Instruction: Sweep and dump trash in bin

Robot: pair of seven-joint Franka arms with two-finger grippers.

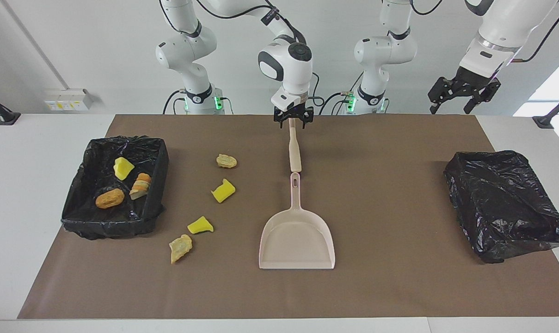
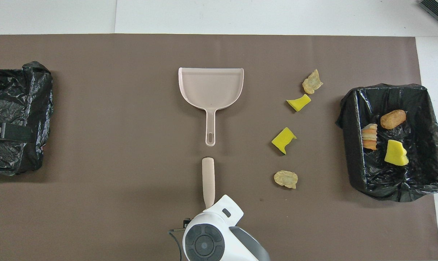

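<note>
Several pieces of trash lie on the brown mat: a tan lump (image 1: 226, 161), two yellow sponge chunks (image 1: 223, 190) (image 1: 200, 225) and another tan lump (image 1: 181, 247). Three more pieces sit in the black-lined bin (image 1: 76, 203) at the right arm's end. The pale pink dustpan (image 1: 297, 236) lies mid-mat, its handle pointing at the robots. A beige brush handle (image 1: 295, 150) lies in line with it, nearer to the robots. My right gripper (image 1: 292, 119) stands open over that handle's robot-side end, a finger on each side. My left gripper (image 1: 462, 99) hangs open and raised above the left arm's end.
A second bin (image 1: 506, 203) wrapped in a black bag stands at the left arm's end of the table. The loose trash (image 2: 284, 139) lies between the dustpan (image 2: 211, 87) and the filled bin (image 2: 353, 145). The brown mat (image 2: 95, 199) covers most of the table.
</note>
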